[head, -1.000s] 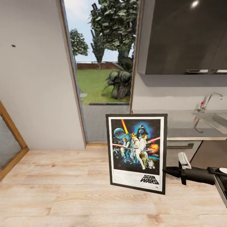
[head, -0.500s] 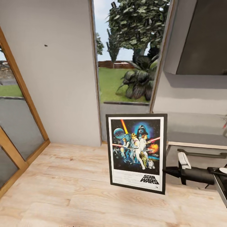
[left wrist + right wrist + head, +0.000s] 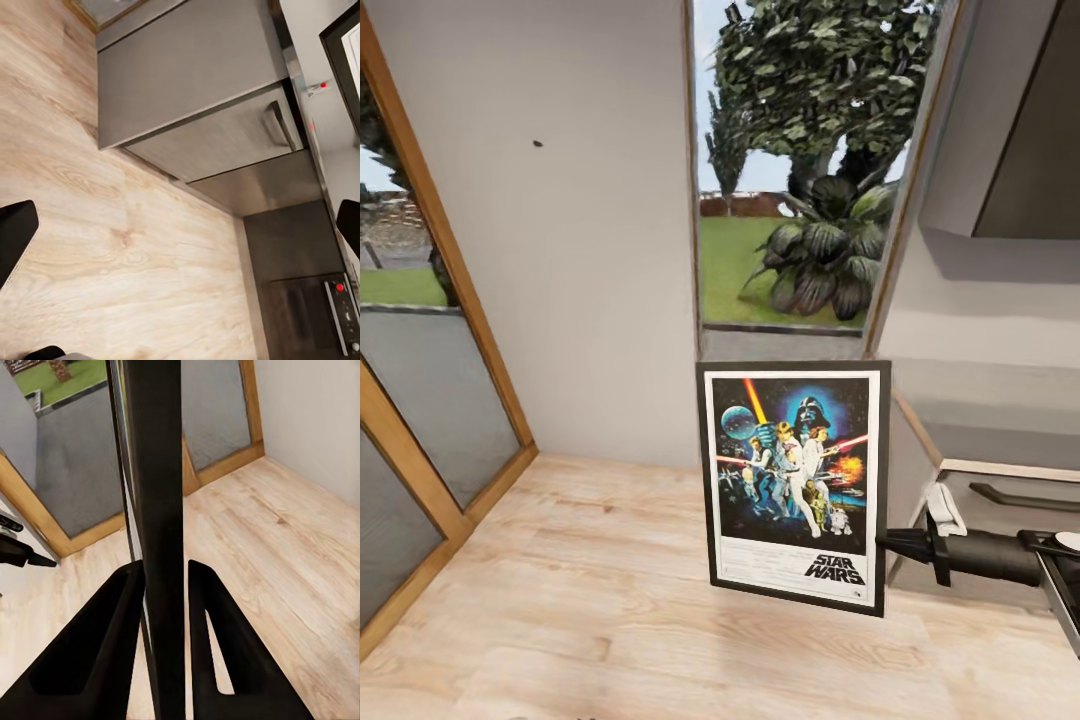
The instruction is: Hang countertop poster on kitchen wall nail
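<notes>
The framed Star Wars poster [image 3: 795,485] hangs upright above the wood floor, low in the middle of the head view. My right gripper [image 3: 888,543] is shut on its right edge, near the lower corner. In the right wrist view that edge shows as a dark bar [image 3: 154,495] pinched between the two black fingers [image 3: 101,645]. A tiny dark wall nail [image 3: 538,144] dots the pale grey wall panel, high and to the poster's left. A corner of the grey kitchen countertop [image 3: 1000,410] shows behind the poster on the right. My left gripper [image 3: 180,225] is open over the floor, holding nothing.
A wood-framed glass door [image 3: 420,330] stands at the left. A tall window [image 3: 800,170] onto the garden is behind the poster. A dark upper cabinet [image 3: 1040,120] and a drawer handle [image 3: 1025,495] lie at the right. Grey cabinets [image 3: 195,82] and an oven panel [image 3: 330,315] are near the left arm.
The camera has swung left: the nail and window slid rightward in the picture, the glass door came in, and the sink and faucet left view. The poster stays held as before.
</notes>
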{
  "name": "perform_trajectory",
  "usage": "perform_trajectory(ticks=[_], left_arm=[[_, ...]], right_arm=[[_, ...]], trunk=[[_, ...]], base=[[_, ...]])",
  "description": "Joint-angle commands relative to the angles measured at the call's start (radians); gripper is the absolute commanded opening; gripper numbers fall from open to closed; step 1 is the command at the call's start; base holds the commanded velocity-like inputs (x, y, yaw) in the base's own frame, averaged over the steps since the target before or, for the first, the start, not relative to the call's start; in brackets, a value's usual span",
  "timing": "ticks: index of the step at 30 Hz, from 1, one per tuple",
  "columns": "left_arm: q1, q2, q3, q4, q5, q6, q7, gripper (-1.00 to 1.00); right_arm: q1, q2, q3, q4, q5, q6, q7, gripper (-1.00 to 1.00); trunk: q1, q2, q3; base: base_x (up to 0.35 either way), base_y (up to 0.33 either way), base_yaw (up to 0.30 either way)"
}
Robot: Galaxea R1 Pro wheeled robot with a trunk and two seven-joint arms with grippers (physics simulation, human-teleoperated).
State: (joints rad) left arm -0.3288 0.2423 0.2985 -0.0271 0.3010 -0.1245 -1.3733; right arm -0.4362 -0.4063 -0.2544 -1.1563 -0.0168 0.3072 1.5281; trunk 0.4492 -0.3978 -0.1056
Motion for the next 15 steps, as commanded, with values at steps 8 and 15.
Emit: perform_trajectory(ticks=[8, 15], left_arm=[[-0.001, 0.000, 0.007, 0.001, -0.006, -0.010, -0.001, 1.00], [-0.001, 0.000, 0.007, 0.001, -0.006, -0.010, 0.000, 1.00]], right_arm=[[-0.001, 0.000, 0.000, -0.001, -0.002, 0.013, 0.006, -1.00], [-0.001, 0.000, 0.000, -0.002, -0.002, 0.013, 0.005, -1.00]], trunk=[[0.001, -0.002, -0.002], [0.001, -0.002, -0.002]], base=[[0.084, 0.287, 0.201], [0.209, 0.226, 0.283]])
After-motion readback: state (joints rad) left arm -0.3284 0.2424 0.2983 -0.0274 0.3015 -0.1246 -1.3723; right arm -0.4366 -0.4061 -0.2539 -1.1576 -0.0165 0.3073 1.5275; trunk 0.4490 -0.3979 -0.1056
